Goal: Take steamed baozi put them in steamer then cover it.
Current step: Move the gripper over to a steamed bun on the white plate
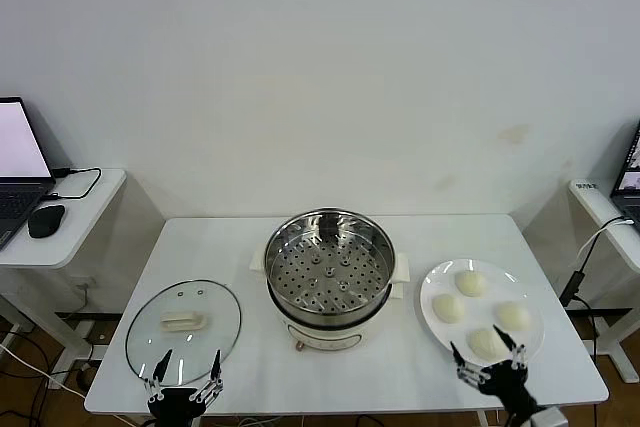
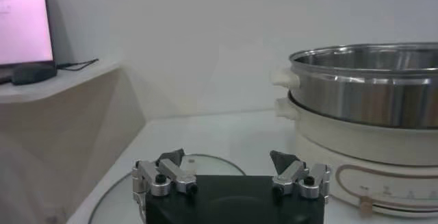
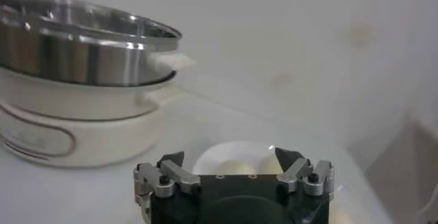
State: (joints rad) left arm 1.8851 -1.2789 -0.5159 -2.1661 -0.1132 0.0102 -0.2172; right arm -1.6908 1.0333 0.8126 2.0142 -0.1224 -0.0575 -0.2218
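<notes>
Both grippers, left [image 1: 186, 374] and right [image 1: 488, 358], hang empty with jaws spread. I see four baozi [image 1: 470, 283] at the steamer's [image 1: 329, 265] three o'clock; squeezing could dent one.

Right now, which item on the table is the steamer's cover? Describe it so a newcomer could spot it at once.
Start at the white table and find the shiny steamer at its centre. On the robot's left of it, near the front edge just beyond the open left tool, the cover lies flat. Unlike the opaque white plate of buns on the far side, it is clear glass with a metal rim and a cream handle.
</notes>
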